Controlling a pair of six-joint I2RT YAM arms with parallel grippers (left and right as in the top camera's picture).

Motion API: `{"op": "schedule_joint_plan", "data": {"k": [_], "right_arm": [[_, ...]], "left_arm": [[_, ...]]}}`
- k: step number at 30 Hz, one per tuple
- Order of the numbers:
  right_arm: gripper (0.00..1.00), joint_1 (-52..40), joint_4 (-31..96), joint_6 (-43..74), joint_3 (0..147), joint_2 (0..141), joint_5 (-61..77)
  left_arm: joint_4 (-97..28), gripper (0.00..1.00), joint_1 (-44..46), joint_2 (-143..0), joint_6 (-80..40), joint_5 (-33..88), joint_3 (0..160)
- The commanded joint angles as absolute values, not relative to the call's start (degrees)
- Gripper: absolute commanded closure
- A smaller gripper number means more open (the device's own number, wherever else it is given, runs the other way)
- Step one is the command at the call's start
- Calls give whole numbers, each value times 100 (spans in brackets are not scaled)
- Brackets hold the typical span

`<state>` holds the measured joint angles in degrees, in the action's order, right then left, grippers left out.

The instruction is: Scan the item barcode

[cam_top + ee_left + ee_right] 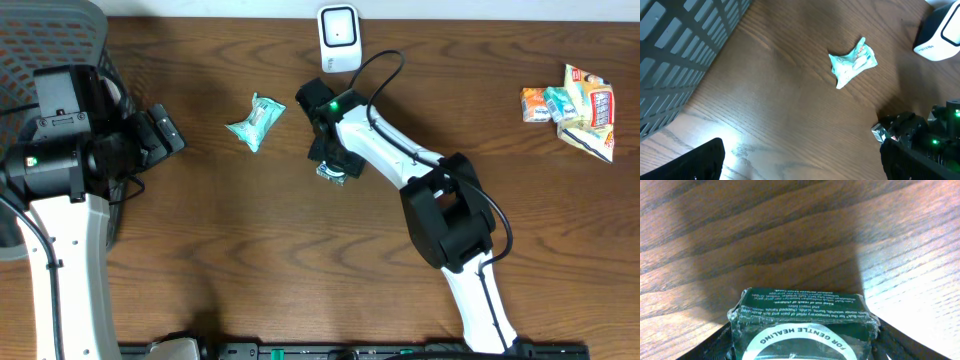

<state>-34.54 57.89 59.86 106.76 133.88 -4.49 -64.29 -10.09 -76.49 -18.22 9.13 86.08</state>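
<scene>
A dark green box [802,325] printed "FOR GENTLE HEALING" lies on the wooden table, and my right gripper [802,350] has a finger against each of its sides. From above, that gripper [335,160] covers most of the box [331,172], just below the white barcode scanner [339,38]. The left wrist view catches a corner of the box [879,132] under the right arm, and the scanner [940,35] at top right. My left gripper [165,130] hovers far left, open and holding nothing [800,165].
A crumpled teal packet [255,122] lies left of the right gripper, also in the left wrist view [852,62]. Several snack packets [572,108] are piled at the far right. A grey mesh basket [50,30] stands at the left edge.
</scene>
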Motion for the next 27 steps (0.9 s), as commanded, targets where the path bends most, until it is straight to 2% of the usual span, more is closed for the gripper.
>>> {"op": "schedule_joint_plan", "data": {"k": [1,12,13,14,15,18,27], "right_arm": [[32,-3395,5787,5756,10593,13513,-392],[30,-3367,5752,5502,10593,13513,-392],[28,-3369,5745,5502,10593,13513,-390],[23,-3369,5743,5505,10593,13513,-392],[13,-3369,5734,5507,10593,13513,-392],[1,-3385,5704,5524,10593,13513,-392],[1,-3387,5658,5570,10591,13513,-390]], "left_arm": [[-6445,2,-1033,-7662,-1831,943,8733],[-6447,2,-1033,-7662,-1831,943,8733],[-6445,2,-1033,-7662,-1828,943,8733],[-6445,2,-1033,-7662,-1831,943,8733],[-6447,2,-1033,-7662,-1828,943,8733],[-6447,3,-1033,-7662,-1828,943,8733],[-6447,2,-1033,-7662,-1831,943,8733]]}}
